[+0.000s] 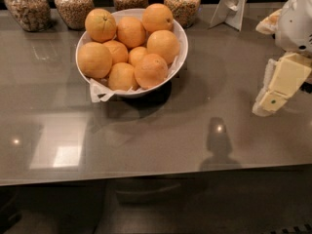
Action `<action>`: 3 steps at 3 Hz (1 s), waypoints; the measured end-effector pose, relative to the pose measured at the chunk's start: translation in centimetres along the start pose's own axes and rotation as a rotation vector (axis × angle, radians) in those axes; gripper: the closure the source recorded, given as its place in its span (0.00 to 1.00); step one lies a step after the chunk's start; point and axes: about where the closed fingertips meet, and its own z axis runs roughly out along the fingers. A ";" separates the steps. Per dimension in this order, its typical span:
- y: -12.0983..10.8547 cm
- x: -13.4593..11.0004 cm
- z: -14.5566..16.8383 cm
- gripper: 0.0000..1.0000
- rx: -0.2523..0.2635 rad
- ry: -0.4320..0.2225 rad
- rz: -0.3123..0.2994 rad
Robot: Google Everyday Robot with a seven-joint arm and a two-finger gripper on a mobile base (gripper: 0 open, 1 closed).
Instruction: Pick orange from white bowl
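Observation:
The white bowl (181,39) stands on the grey counter at the upper left of centre, with crumpled white paper (99,91) hanging over its front-left rim. It is heaped with several deep-orange oranges; one orange (151,70) lies at the front right of the pile. A paler yellowish orange (100,25) sits at the back left. My gripper (266,107), cream-coloured, hangs at the right edge, well to the right of the bowl, high above the counter. It holds nothing.
Several glass jars of grains stand along the back edge, such as one (73,5) behind the bowl's left side and one (183,1) behind its right. A white stand (233,4) is at the back right. The counter's front edge (156,175) runs across below.

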 end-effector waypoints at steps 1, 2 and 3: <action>-2.5 -3.3 1.1 0.00 0.041 -0.123 0.023; -5.1 -6.2 2.5 0.00 0.069 -0.209 0.061; -7.6 -8.9 3.7 0.00 0.093 -0.240 0.085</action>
